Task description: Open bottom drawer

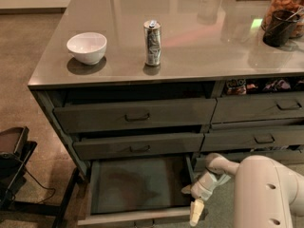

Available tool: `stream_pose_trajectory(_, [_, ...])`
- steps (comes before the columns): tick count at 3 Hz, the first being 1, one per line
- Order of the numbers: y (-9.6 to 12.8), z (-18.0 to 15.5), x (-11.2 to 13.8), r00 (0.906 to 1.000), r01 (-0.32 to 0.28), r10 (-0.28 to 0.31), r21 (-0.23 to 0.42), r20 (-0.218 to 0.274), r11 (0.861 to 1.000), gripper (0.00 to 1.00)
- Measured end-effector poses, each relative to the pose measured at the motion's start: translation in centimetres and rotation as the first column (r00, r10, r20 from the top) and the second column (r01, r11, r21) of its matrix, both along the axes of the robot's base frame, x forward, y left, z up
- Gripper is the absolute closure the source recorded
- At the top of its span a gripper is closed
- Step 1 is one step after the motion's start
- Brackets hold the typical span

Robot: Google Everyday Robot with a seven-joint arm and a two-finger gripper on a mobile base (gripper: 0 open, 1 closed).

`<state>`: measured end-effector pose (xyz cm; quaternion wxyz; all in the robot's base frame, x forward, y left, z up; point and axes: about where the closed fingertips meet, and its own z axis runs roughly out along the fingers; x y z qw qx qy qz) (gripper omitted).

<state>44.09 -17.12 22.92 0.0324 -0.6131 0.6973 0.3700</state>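
Note:
The bottom drawer of the left stack stands pulled far out toward me, and its flat grey inside is in view. Its front lies at the lower edge of the view, and the handle just shows. My gripper is at the drawer's right front corner, on the end of my white arm, which comes in from the lower right. The gripper is beside the drawer's right side wall, and I cannot tell whether it touches it.
Two taller drawers sit above, slightly ajar. The right stack's drawers are beside my arm. On the countertop stand a white bowl, a can and a jar. A black stand is on the floor at left.

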Motion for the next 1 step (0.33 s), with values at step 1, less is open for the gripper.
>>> stream_pose_trajectory(1, [0.00, 0.00, 0.00, 1.0000, 0.000, 0.000, 0.000, 0.000, 1.000, 0.00])
